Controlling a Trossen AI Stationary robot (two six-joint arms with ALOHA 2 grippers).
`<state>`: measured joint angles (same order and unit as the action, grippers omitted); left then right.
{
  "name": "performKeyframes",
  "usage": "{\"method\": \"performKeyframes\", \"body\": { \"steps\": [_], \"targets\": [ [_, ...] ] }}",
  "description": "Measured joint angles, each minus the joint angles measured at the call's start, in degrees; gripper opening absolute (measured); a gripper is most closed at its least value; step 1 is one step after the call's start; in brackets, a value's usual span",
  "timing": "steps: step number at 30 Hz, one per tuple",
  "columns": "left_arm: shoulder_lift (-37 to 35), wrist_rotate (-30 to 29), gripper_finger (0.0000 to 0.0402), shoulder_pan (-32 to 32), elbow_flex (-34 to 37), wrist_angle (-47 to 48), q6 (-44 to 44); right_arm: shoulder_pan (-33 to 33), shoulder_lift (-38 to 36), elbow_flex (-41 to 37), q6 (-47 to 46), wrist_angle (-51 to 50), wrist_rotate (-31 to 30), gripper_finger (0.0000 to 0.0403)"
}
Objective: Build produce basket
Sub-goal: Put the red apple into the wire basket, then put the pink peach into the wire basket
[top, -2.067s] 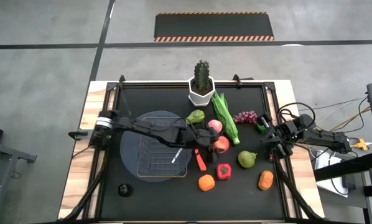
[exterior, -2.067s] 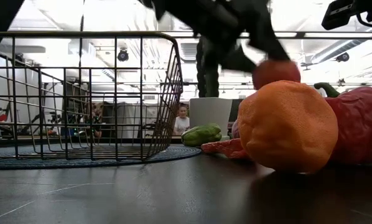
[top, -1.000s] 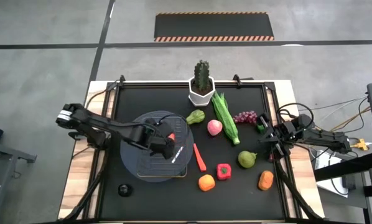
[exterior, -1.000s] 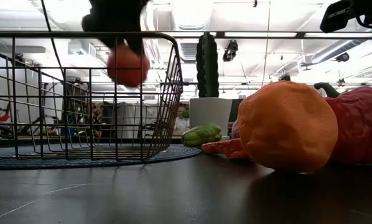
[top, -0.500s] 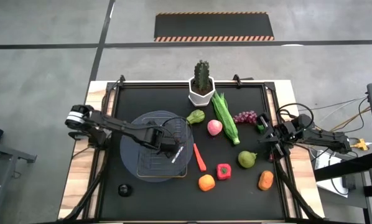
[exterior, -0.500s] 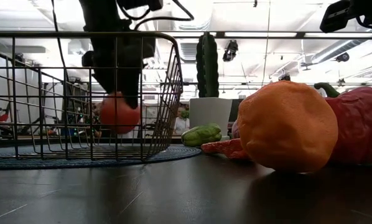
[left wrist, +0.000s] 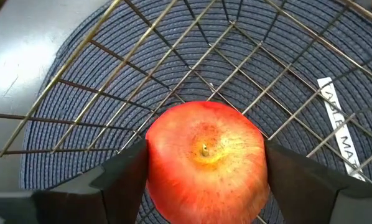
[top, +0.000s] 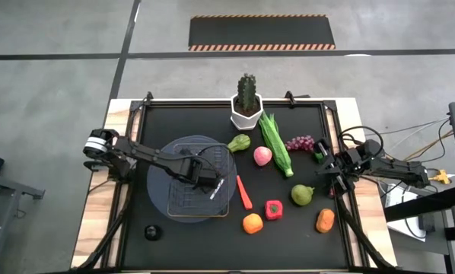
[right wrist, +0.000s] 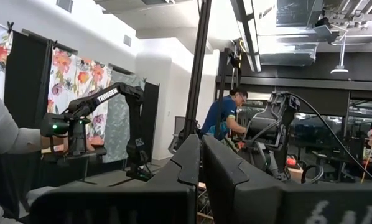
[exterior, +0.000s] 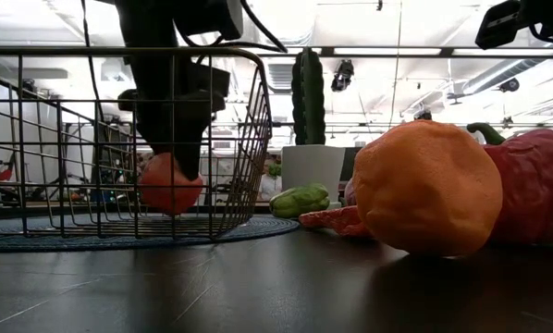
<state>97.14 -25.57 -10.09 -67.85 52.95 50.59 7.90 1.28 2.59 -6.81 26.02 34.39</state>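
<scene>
Red apple (left wrist: 204, 162) sits pinched in our left jaws (top: 203, 180), low inside the basket (top: 200, 199) so it can be released without rolling. Our right jaws (top: 328, 164) wait pressed together at the desk's (top: 174, 114) edge.

Left arm's stretched out across the table with its left gripper (top: 203, 180) pointing straight down, fingers (left wrist: 120, 180) clamped tight. Right arm's parked at the right edge, right gripper (top: 325, 162) fingers (right wrist: 192, 163) pressed together, aimed level.
</scene>
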Motion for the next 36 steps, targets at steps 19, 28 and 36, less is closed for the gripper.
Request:
{"method": "performKeyframes", "body": {
  "steps": [19,28,36],
  "targets": [
    [-2.2,1.3,0.0322,0.0,-1.5,0.3,-3.4,0.0,0.0,0.0,0.0,0.0,0.0,0.0009],
    [-7.8,1.2,0.0322,-0.6,-4.1,-2.5,-4.7,0.0,0.0,0.0,0.2,0.0,0.0,0.0009],
    [-10.5,0.0,0.0322,-4.2,-3.9,-26.4,-24.9,0.0,0.0,0.0,1.1,-0.5,0.0,0.0009]
  ]
}}
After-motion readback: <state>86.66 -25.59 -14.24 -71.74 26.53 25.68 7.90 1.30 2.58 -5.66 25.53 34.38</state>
